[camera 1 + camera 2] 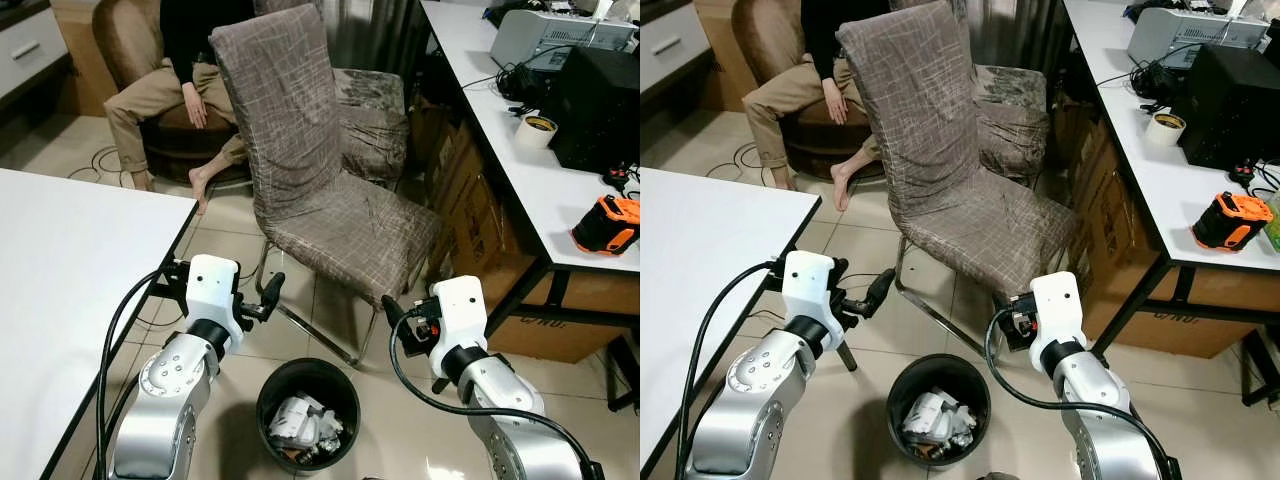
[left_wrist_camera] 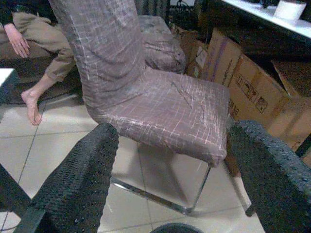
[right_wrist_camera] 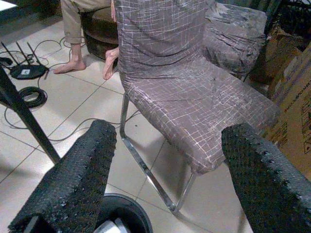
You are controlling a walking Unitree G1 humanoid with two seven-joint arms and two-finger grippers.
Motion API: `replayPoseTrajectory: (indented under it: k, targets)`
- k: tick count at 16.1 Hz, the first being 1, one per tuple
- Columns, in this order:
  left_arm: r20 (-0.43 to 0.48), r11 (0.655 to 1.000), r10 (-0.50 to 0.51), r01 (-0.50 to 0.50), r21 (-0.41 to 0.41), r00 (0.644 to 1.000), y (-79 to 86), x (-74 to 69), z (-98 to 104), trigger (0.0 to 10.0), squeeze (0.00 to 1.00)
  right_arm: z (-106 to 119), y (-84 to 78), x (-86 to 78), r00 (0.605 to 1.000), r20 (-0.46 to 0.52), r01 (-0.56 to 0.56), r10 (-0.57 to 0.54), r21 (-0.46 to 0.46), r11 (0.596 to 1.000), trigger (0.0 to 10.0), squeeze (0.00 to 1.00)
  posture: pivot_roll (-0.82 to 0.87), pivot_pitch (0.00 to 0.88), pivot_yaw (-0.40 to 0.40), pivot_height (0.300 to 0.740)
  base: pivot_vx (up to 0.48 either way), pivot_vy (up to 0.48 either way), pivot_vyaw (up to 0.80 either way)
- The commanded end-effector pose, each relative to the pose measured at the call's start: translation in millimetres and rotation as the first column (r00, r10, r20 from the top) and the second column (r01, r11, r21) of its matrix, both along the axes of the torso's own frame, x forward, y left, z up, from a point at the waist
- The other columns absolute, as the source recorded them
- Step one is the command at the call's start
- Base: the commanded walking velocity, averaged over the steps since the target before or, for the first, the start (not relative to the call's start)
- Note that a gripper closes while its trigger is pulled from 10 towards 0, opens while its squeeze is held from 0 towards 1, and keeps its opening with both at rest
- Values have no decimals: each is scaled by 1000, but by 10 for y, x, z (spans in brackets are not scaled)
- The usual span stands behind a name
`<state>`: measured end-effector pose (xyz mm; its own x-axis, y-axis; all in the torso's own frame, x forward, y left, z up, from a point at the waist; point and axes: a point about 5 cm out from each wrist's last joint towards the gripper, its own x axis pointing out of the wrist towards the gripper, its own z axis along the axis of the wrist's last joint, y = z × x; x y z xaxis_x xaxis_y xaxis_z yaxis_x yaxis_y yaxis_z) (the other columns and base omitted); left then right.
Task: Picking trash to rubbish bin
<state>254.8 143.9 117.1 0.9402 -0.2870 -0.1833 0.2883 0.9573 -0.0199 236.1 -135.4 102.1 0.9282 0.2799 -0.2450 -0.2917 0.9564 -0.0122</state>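
Black bin (image 1: 308, 410) on floor betw. both arms, crumpled paper trash (image 1: 302, 420) already inside. Next trash piece must be located before reaching; none seen loose nearby. Left gripper (image 1: 268, 296) and right gripper (image 1: 392, 312) held above bin toward chair (image 1: 330, 200); fingers (image 2: 77, 179) spread wide, nothing grasped.

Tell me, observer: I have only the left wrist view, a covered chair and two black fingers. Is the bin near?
Observer: Yes, the black rubbish bin stands on the floor between the two arms, in front of the chair.
Operator: Anything in it?
Observer: Crumpled white trash lies inside.
Operator: And the other claw?
Observer: The right claw is open, raised beside the chair seat, holding nothing.
Operator: My own?
Observer: The left claw is open too, level with it.
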Motion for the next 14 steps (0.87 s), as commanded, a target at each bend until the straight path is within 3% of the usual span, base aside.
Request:
replayPoseTrajectory:
  k: [1,14]
  targets:
    - [20,1000,-13,13,2,1000,-22,18,79,10000,0,-17,-34,-4,1000,2,16,-16,-8,1000,10000,0,-143,0,-34,740,-259,0,0]
    - [21,999,-9,8,34,1000,-13,33,164,10000,0,13,-5,60,1000,20,16,-16,1,1000,10000,0,-136,0,-34,740,-307,0,0]
